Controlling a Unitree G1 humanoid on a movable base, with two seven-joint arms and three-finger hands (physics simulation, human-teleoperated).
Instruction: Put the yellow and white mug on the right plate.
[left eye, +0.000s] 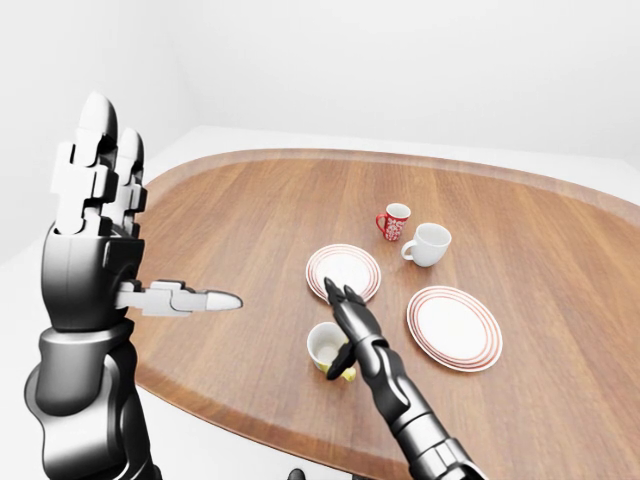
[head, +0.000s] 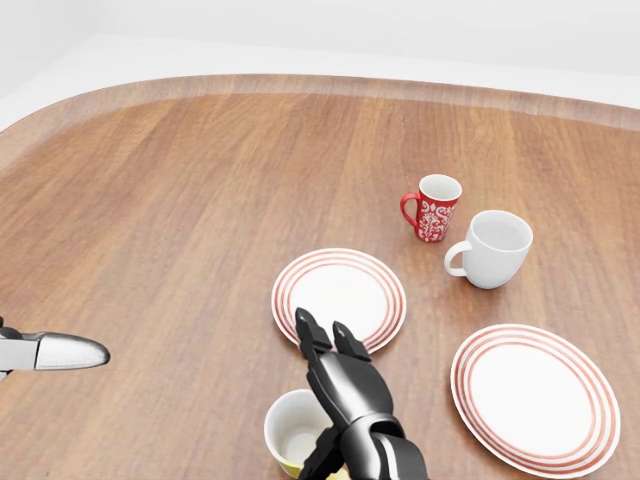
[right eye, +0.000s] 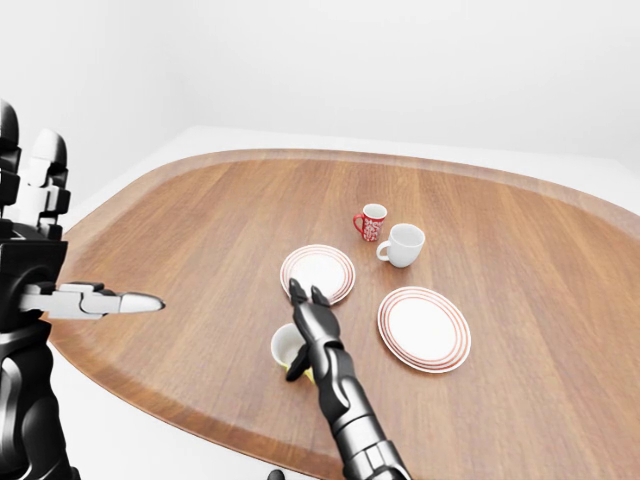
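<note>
The yellow and white mug (head: 290, 432) stands upright near the bottom edge of the head view, below the left plate. My right hand (head: 316, 392) lies over the mug's right side. Its two fingers (head: 303, 322) stretch up toward the left plate, and the thumb hangs down beside the mug wall. The hand is open and not closed round the mug. The right plate (head: 535, 400), white with red rings, is bare at the lower right. My left hand (left eye: 105, 225) is raised at the far left of the left-eye view, open, with the thumb pointing right.
A second red-ringed plate (head: 340, 285) sits just above the mug. A red patterned mug (head: 435, 207) and a plain white mug (head: 495, 247) stand above the right plate. The wooden table's (head: 180, 200) curved rim runs along the top and left.
</note>
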